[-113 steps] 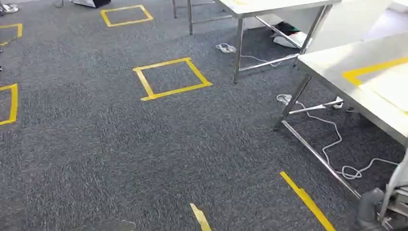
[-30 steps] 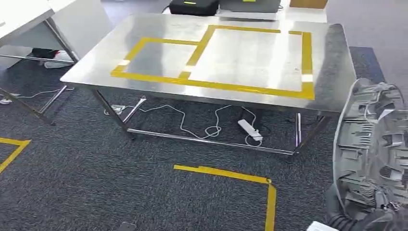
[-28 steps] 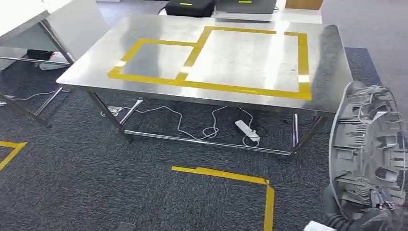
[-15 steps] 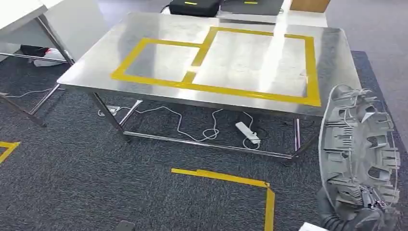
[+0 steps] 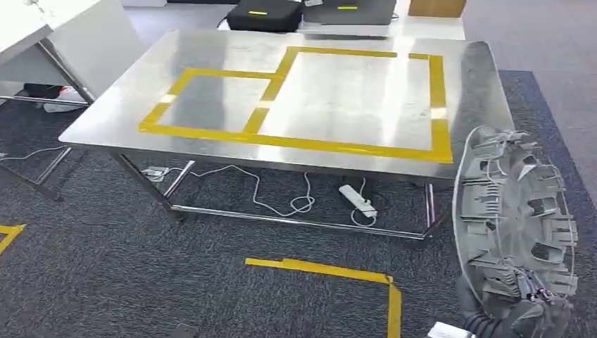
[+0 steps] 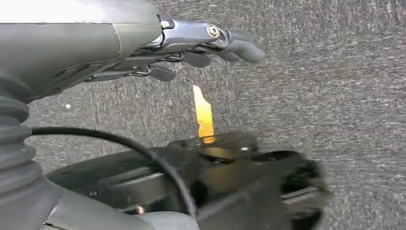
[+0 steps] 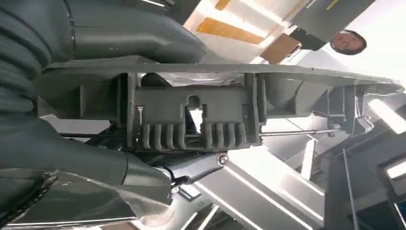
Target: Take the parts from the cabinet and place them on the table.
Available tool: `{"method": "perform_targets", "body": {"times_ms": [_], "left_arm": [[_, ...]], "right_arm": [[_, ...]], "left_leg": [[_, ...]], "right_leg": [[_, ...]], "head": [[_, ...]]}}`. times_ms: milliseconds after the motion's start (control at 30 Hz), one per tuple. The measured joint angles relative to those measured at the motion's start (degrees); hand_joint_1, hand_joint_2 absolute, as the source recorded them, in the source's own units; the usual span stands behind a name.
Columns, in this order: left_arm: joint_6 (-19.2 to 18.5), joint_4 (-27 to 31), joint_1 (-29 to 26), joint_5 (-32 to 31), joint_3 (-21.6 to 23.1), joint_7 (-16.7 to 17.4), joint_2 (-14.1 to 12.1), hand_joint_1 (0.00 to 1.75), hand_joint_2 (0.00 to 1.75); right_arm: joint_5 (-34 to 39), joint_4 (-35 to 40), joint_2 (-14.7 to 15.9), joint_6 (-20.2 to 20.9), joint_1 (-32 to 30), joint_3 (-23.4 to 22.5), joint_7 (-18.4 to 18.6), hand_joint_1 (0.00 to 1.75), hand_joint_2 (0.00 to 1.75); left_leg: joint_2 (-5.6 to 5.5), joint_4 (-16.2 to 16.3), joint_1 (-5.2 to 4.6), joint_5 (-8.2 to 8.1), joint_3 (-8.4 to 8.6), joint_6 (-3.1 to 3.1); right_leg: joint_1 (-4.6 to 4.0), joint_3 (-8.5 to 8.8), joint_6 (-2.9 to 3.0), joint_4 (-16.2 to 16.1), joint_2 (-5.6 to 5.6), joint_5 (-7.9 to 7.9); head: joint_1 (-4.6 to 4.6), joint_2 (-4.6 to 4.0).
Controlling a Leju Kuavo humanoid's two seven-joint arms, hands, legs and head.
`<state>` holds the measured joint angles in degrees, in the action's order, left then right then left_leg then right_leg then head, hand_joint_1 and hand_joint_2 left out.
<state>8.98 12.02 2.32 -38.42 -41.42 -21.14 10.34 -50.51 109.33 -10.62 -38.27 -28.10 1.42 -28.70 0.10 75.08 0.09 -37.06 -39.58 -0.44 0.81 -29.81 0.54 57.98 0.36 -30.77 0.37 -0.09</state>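
At lower right, right hand point(image 5: 524, 318) grips grey ribbed part point(image 5: 514, 218) by its bottom edge, upright, short of steel table point(image 5: 486, 91). Left hand point(image 6: 191, 48) hangs with nothing in it (fingers loosely extended). Risk: tall part tips or clips table edge on approach

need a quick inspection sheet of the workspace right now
surface: steel table with two adjoining yellow tape rectangles; nothing seen lying on the part in view.
job's things: grey ribbed plastic part held upright at the robot's right, short of the table.
clutter: two black cases beyond the table's far edge.
hands: right hand grips the part; left hand hangs over the carpet, fingers apart, holding nothing.
cables: white power strip and loose white cord on the floor under the table.
surroundings: dark grey carpet with a yellow tape corner; a second table to the left.
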Motion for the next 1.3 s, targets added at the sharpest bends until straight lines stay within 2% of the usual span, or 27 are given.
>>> {"method": "perform_targets", "body": {"times_ms": [67, 133, 167, 200, 233, 300, 367, 433, 467, 500, 533, 567, 633, 700, 733, 800, 867, 967, 1000, 1033, 1067, 1100, 1133, 1167, 1233, 1267, 1300], "left_arm": [[-0.02, 0.0, -0.04, 0.0, -0.07, 0.0, -0.02, 0.0, 1.75], [-0.02, 0.0, -0.18, 0.0, -0.15, 0.0, -0.26, 0.0, 1.75], [-0.02, 0.0, -0.13, 0.0, -0.2, 0.0, -0.31, 0.0, 1.75], [-0.04, 0.0, -0.14, 0.0, -0.2, 0.0, -0.2, 0.0, 1.75], [-0.04, 0.0, -0.18, 0.0, -0.2, 0.0, -0.17, 0.0, 1.75], [-0.07, 0.0, -0.14, 0.0, -0.24, 0.0, -0.02, 0.0, 1.75], [-0.07, 0.0, 0.1, -0.02, -0.33, 0.0, -0.02, 0.0, 1.75], [-0.15, 0.0, 0.12, -0.04, -0.37, -0.02, 0.04, 0.0, 1.75], [-0.2, 0.0, 0.06, -0.11, -0.42, 0.0, 0.04, 0.0, 1.75], [-0.22, 0.0, -0.08, -0.11, -0.44, -0.02, 0.04, 0.0, 1.75], [-0.22, 0.0, -0.24, -0.11, -0.46, -0.02, 0.07, 0.0, 1.75], [-0.24, 0.0, -0.3, -0.11, -0.48, -0.02, 0.07, 0.0, 1.75], [-0.26, 0.0, -0.41, -0.11, -0.5, -0.02, 0.07, 0.0, 1.75], [-0.26, 0.0, -0.12, -0.11, -0.55, 0.0, 0.02, 0.0, 1.75], [-0.28, 0.0, -0.06, -0.11, -0.55, -0.04, 0.04, 0.0, 1.75], [-0.31, 0.0, 0.15, -0.11, -0.57, -0.04, 0.02, 0.0, 1.75], [-0.31, 0.0, 0.27, -0.15, -0.57, -0.04, 0.04, 0.0, 1.75], [-0.31, 0.0, 0.11, -0.2, -0.57, -0.04, 0.04, 0.0, 1.75], [-0.31, 0.0, -0.06, -0.2, -0.57, -0.04, 0.07, 0.0, 1.75], [-0.33, 0.0, -0.15, -0.2, -0.57, -0.04, 0.04, 0.0, 1.75], [-0.33, 0.0, -0.18, -0.2, -0.57, -0.04, 0.04, 0.0, 1.75], [-0.33, 0.0, -0.18, -0.2, -0.57, -0.04, 0.02, 0.0, 1.75], [-0.35, 0.0, -0.31, -0.2, -0.59, -0.04, 0.0, 0.0, 1.75], [-0.35, 0.0, -0.46, -0.17, -0.7, -0.04, -0.33, 0.0, 1.75], [-0.39, 0.0, -0.54, -0.17, -0.85, -0.04, -0.15, 0.0, 1.75], [-0.39, 0.0, -0.5, -0.17, -0.9, -0.09, -0.13, 0.0, 1.75], [-0.39, 0.0, -0.36, -0.18, -0.9, -0.18, -0.04, 0.0, 1.75]], "right_arm": [[0.0, -0.09, 0.02, 0.0, 0.0, 0.04, 0.09, 1.75, 1.75], [-0.02, -0.13, 0.02, 0.0, 0.12, 0.13, 0.06, 1.75, 1.75], [-0.09, -0.26, 0.13, 0.0, 0.16, 0.15, 0.06, 1.75, 1.75], [-0.28, -0.28, 0.2, 0.0, 0.25, 0.22, 0.11, 1.75, 1.75], [-0.48, -0.28, 0.24, 0.0, 0.21, 0.24, 0.26, 1.75, 1.75], [-0.85, -0.31, 0.39, -0.02, 0.21, 0.24, 0.46, 1.75, 1.75], [-1.05, -0.28, 0.55, -0.02, 0.52, 0.26, 0.5, 1.75, 1.75], [-1.31, -0.28, 0.79, -0.02, 0.78, 0.26, 0.54, 1.75, 1.75], [-1.36, -0.33, 0.85, -0.02, 0.76, 0.24, 0.68, 1.75, 1.75], [-1.36, -0.37, 0.92, -0.02, 0.69, 0.22, 0.83, 1.75, 1.75], [-1.36, -0.39, 0.96, -0.02, 0.66, 0.22, 0.9, 1.75, 1.75], [-1.36, -0.39, 0.96, -0.02, 0.66, 0.22, 0.92, 1.75, 1.75], [-1.42, -0.42, 1.01, -0.02, 0.67, 0.24, 0.9, 1.75, 1.75], [-1.57, -0.59, 1.07, -0.02, 0.83, 0.24, 0.76, 1.75, 1.75], [-1.49, -0.59, 1.07, -0.02, 0.66, 0.22, 0.89, 1.75, 1.75], [-1.44, -0.59, 1.11, -0.02, 0.64, 0.17, 1.03, 1.75, 1.75], [-1.46, -0.59, 1.14, -0.02, 0.72, 0.17, 0.98, 1.75, 1.75], [-1.6, -0.59, 1.16, -0.02, 0.78, 0.24, 0.92, 1.75, 1.75], [-1.62, -0.61, 1.16, -0.02, 0.74, 0.22, 0.98, 1.75, 1.75], [-1.62, -0.61, 1.16, -0.02, 0.71, 0.22, 1.05, 1.75, 1.75], [-1.66, -0.61, 1.16, -0.02, 0.71, 0.22, 1.07, 1.75, 1.75], [-1.68, -0.61, 1.16, -0.02, 0.77, 0.22, 1.07, 1.75, 1.75], [-1.73, -0.61, 1.16, -0.02, 0.77, 0.24, 1.07, 1.75, 1.75], [-1.77, -0.78, 1.16, -0.02, 1.03, 0.26, 1.07, 1.75, 1.75], [-1.79, -0.76, 1.18, -0.02, 0.95, 0.33, 1.05, 1.75, 1.75], [-1.77, -0.79, 1.22, -0.02, 0.86, 0.35, 1.09, 1.75, 1.75], [-1.75, -0.76, 1.22, -0.02, 0.93, 0.35, 1.2, 1.75, 1.75]], "left_leg": [[-0.02, -7.28, -0.22, 5.29, 1.69, 0.78], [-0.19, -14.59, -1.03, 11.95, 3.11, 2.17], [-0.39, -15.19, -1.15, 10.15, 3.54, 2.27], [-0.44, -15.28, -1.23, 10.35, 3.92, 2.22], [-0.47, -15.91, -1.21, 10.49, 4.03, 2.51], [-0.53, -16.94, -0.66, 10.56, 5.93, 2.99], [-0.5, -17.32, -0.53, 10.01, 6.96, 3.4], [-0.49, -17.32, -0.45, 9.06, 7.61, 3.41], [-0.5, -17.32, -0.37, 8.46, 8.21, 3.35], [-0.54, -17.32, -0.28, 7.84, 8.99, 3.27], [-0.59, -17.32, -0.16, 7.17, 9.91, 3.11], [-0.63, -17.31, -0.03, 6.39, 10.97, 2.86], [-0.59, -17.29, -0.06, 4.8, 12.2, 2.15], [-0.54, -17.34, -0.18, 3.32, 13.07, 1.27], [-0.51, -17.14, -0.14, 3.49, 14.19, 0.83], [-0.44, -14.89, -0.06, 4.26, 13.43, 0.35], [-0.37, -7.93, 0.02, 4.3, 9.56, -0.06], [-0.37, -0.02, 0.11, -1.55, 2.52, -0.54], [-0.37, -0.29, 0.11, -2.76, 1.28, -0.44], [-0.37, -1.96, 0.07, -2.43, 0.95, -0.23], [-0.37, -4.87, -0.04, -0.42, 1.2, 0.21], [-0.37, -8.61, -0.31, 3.22, 1.59, 0.77], [-0.31, -12.63, -0.72, 9.31, 1.76, 1.69], [-0.63, -12.41, -1.16, 11.81, 1.14, 2.01], [-0.4, -14.13, -1.42, 11.06, 2.07, 2.22], [-0.46, -14.92, -1.28, 10.79, 2.55, 2.61], [-0.7, -15.74, -0.94, 11.0, 3.88, 2.92]], "right_leg": [[-0.26, 1.61, -0.1, -0.04, 0.14, -1.13], [-0.38, 2.16, -0.51, -0.05, 0.07, -2.24], [-0.47, 2.23, -0.97, -0.37, 0.4, -2.68], [-0.46, 2.63, -1.16, -0.91, 0.35, -3.05], [-0.44, 3.71, -1.56, 0.0, 0.39, -2.12], [-0.44, 3.01, -2.2, 0.81, 0.21, -2.35], [-0.45, -0.48, -2.47, 7.5, 0.11, -2.95], [-0.21, -6.24, -2.98, 14.54, 0.07, -6.71], [-0.09, -8.18, -3.37, 15.86, 0.07, -8.42], [0.03, -9.09, -3.64, 15.35, 0.04, -8.7], [0.15, -9.18, -3.76, 13.36, -0.03, -7.67], [0.34, -8.6, -4.0, 9.78, -0.12, -4.98], [0.78, -7.63, -4.36, 2.2, -0.76, 4.35], [0.14, -6.46, -2.5, 2.19, -0.69, 2.85], [0.22, -6.58, -1.94, 1.89, -0.55, 3.13], [0.49, -4.8, -1.05, 1.67, -0.37, 2.57], [0.45, -3.33, -0.45, 1.27, -0.47, 1.56], [0.36, -1.26, -0.22, 1.24, -0.24, -0.34], [0.33, -0.3, -0.29, 1.24, -0.07, -1.17], [0.28, 0.79, -0.39, 1.23, 0.06, -1.99], [0.23, 1.9, -0.4, 1.19, 0.09, -2.73], [0.15, 2.91, -0.43, 1.13, 0.06, -3.49], [0.23, 2.96, -0.49, 0.84, 0.0, -4.2], [0.02, 4.06, -0.89, 0.98, 0.13, -4.85], [0.18, 5.02, -1.65, -0.48, 0.37, -5.19], [0.17, 5.51, -2.3, 0.38, 0.34, -3.61], [0.06, 5.65, -2.53, 0.74, 0.25, -3.42]], "head": [[-0.02, 0.0], [0.11, 0.0], [-0.02, 0.0], [0.0, 0.0], [0.02, 0.0], [-0.11, 0.02], [0.66, 0.0], [0.72, 0.0], [0.63, 0.0], [0.77, 0.0], [0.66, 0.0], [0.75, 0.0], [0.85, 0.0], [0.76, 0.0], [0.77, 0.0], [0.85, 0.0], [0.39, 0.0], [0.37, 0.0], [0.35, 0.0], [0.31, 0.0], [0.35, 0.0], [0.24, 0.0], [0.15, 0.0], [0.7, 0.0], [0.05, 0.0], [-0.07, 0.0], [-0.07, 0.0]]}}
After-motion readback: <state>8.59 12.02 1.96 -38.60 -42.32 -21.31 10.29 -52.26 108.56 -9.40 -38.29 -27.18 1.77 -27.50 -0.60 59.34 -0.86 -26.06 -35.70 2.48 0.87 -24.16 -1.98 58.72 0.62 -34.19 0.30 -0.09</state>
